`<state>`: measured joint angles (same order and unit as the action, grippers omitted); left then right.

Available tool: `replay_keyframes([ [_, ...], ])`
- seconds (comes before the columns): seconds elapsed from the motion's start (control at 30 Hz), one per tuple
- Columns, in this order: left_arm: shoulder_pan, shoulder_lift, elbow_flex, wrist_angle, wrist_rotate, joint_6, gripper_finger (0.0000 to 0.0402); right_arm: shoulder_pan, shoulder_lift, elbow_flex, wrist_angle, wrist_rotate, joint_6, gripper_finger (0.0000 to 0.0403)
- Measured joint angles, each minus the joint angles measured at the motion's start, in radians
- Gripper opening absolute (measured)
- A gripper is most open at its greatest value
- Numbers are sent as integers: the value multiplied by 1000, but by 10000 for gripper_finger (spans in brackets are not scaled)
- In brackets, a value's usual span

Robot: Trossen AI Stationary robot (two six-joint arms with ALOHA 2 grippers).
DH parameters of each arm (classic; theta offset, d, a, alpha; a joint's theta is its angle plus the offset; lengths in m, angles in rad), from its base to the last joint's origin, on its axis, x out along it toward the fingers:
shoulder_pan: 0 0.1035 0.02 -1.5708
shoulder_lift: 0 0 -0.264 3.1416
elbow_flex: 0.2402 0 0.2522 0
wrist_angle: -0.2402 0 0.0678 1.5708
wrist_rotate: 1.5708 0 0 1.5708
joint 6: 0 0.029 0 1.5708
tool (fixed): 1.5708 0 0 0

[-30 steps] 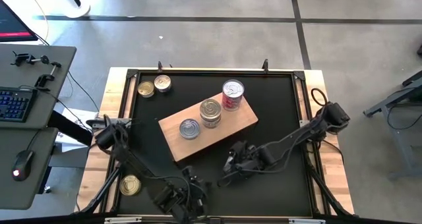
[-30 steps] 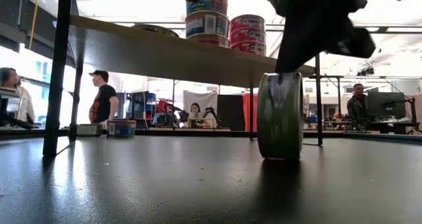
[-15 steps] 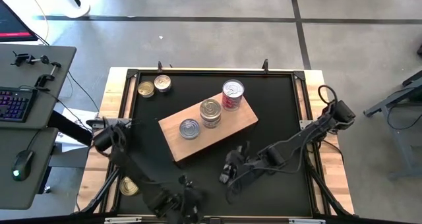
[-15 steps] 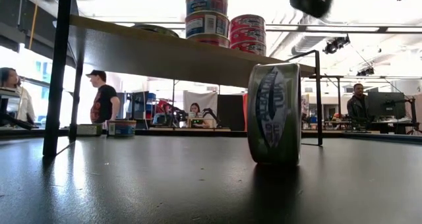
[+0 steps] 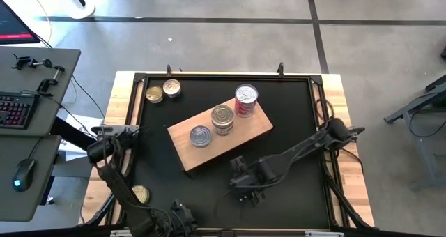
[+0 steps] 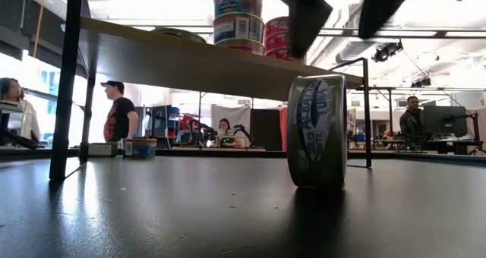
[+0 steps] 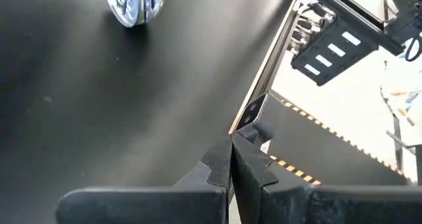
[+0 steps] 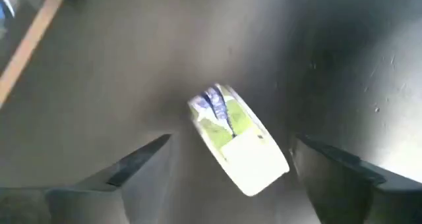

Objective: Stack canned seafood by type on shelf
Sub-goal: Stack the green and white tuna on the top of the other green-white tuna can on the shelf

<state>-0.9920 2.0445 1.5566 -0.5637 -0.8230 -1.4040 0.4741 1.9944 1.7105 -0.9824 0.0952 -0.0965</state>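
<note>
A green-and-blue labelled tin (image 6: 317, 130) stands on its curved edge on the black tabletop in front of the shelf (image 5: 219, 136). My right gripper (image 6: 338, 42) hangs open above it, one finger on either side, touching nothing; the right wrist view shows the tin (image 8: 237, 138) lying between the spread fingers. On the shelf stand a flat silver tin (image 5: 200, 135), a short stack of tins (image 5: 222, 118) and a stack of red-labelled tins (image 5: 246, 100). My left gripper (image 7: 231, 151) is shut and holds nothing, low over the table's near edge (image 5: 180, 216).
Two gold-topped tins (image 5: 154, 94) (image 5: 171, 88) lie flat at the far left corner. Another gold tin (image 5: 140, 194) lies near the left edge. People stand in the room beyond the table (image 6: 118, 117).
My right gripper has opened and let go of the green tin, rolled its wrist and risen a little. The tin stays on its edge on the table, turned so its label faces the near side. My left gripper has swung toward the table's left along the near edge.
</note>
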Motion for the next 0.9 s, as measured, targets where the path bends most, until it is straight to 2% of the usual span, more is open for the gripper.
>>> replay_keyframes([
  [0.1,0,0,0,-2,1,-21,0,-18,56,48,-93,19,-55,310],
  [0.17,4,0,0,-4,-1,-25,0,-31,81,47,-82,42,-67,311],
  [0.3,11,0,0,-5,0,-26,0,-55,92,31,-47,-14,-85,312],
  [0.47,11,-3,0,-7,5,-8,0,-62,96,-13,-40,-21,-97,304],
  [0.6,1,-41,0,-41,20,3,0,-58,93,-25,-30,-26,-64,252],
  [0.8,-14,-164,0,-197,14,68,0,-44,94,-23,-12,-28,6,116],
  [0.9,-14,-244,0,-293,-8,108,0,-35,83,-23,-16,-65,69,117],
])
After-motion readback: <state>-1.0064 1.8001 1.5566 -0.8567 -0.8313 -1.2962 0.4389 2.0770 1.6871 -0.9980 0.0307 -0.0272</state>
